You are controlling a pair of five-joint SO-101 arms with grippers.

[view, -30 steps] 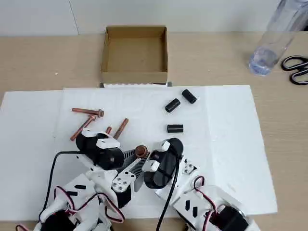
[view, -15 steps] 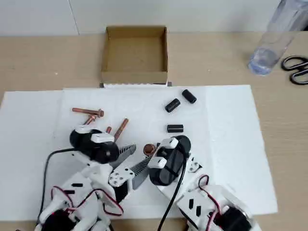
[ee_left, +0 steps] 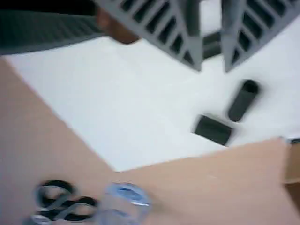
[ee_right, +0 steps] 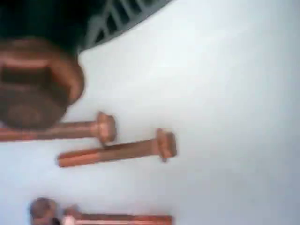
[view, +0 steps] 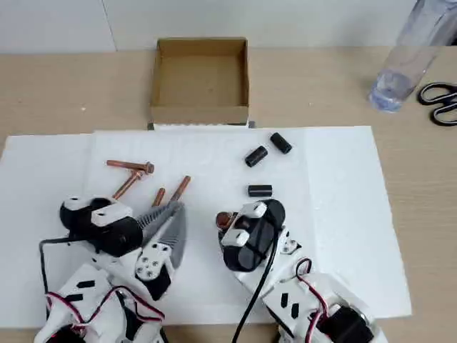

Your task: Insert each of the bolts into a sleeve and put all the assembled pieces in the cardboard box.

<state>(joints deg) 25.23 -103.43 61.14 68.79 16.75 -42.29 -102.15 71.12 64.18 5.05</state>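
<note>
Pale wood counter [view: 64, 86] carries a white sheet [view: 343, 214], with the cardboard box [view: 200, 113] empty at the sheet's far edge. The right tool [view: 228, 223], near the sheet's middle, is clamped on a bolt [ee_right: 35, 86] with its copper head showing. Whether a sleeve is already on it I cannot tell. The left tool [view: 170, 216] hangs beside it, jaws apart and empty, just short of the four loose bolts [view: 131, 166] toward the sheet's left edge. Three sleeves [view: 260, 191] lie right of centre. Judging by this, the first piece is in hand. Next it likely needs carrying over the box wall and releasing. No writing or brand can be read on the bottle [view: 400, 71] or scissors [view: 439, 100] at the counter's far right corner.
</note>
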